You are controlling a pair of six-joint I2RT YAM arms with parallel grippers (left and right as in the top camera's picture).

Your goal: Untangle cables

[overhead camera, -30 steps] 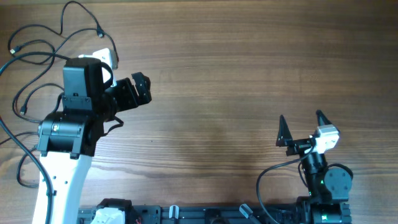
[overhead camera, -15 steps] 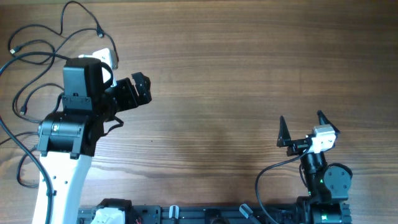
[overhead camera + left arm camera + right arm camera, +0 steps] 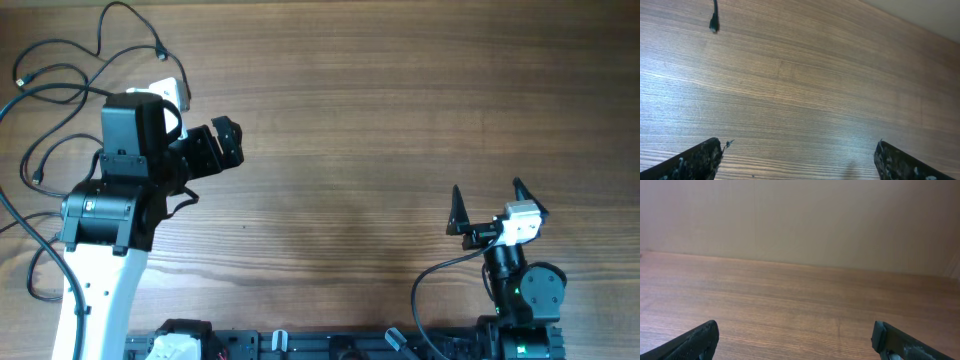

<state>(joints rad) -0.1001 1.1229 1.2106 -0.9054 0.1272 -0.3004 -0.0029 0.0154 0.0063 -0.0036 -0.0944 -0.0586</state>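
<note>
- Left gripper (image 3: 226, 140): jaws spread, holding nothing.
- Right gripper (image 3: 486, 192): jaws spread, holding nothing.
- Cables (image 3: 161, 49): loose loops at the table's (image 3: 380, 110) far-left corner, around the left arm and well apart from the right gripper.

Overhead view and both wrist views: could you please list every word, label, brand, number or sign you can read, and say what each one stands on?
No text can be read in any of the three views.
The white part on the left arm: any print is too small to read.
The white part on the right arm: likewise nothing legible.
The table and the cables: no markings visible, only wood grain and plain black cord.
</note>
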